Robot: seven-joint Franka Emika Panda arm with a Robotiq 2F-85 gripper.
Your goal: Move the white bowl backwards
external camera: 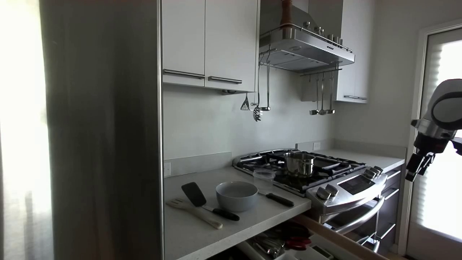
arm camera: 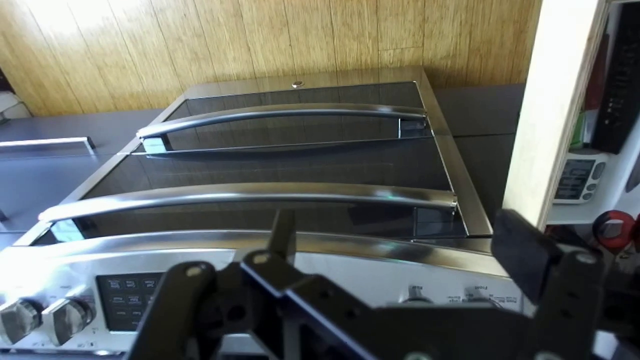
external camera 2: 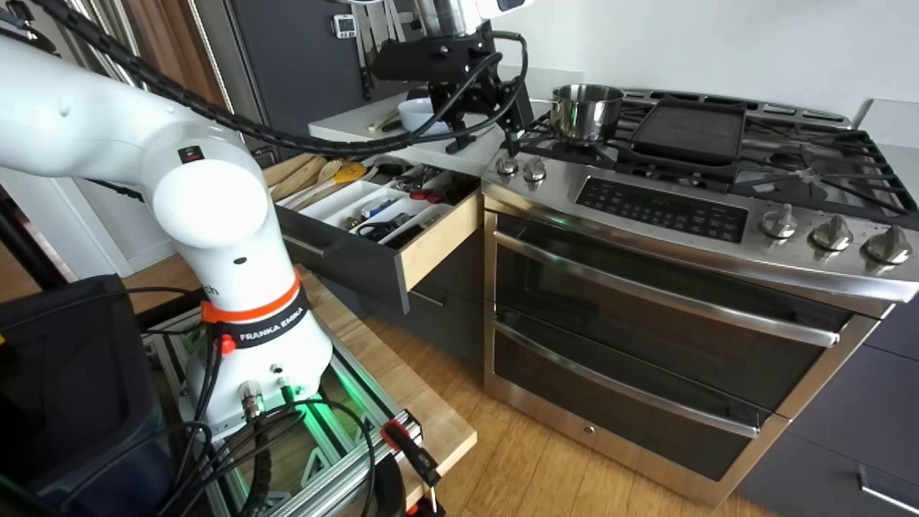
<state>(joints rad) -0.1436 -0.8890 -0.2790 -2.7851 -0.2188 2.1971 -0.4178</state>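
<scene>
Near the bench's front edge (external camera: 252,230), pinch the likely stiff, slick bowl (external camera: 236,196) by its rim with your spread-jawed tool (arm camera: 397,226).

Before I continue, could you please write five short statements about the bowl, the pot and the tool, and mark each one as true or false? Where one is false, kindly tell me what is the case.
1. The white bowl stands on the counter. True.
2. The white bowl is turned upside down. False: its opening faces up.
3. The tool is open. True.
4. The tool is holding the white bowl. False: the two are apart.
5. The steel pot is on the stove. True.
</scene>
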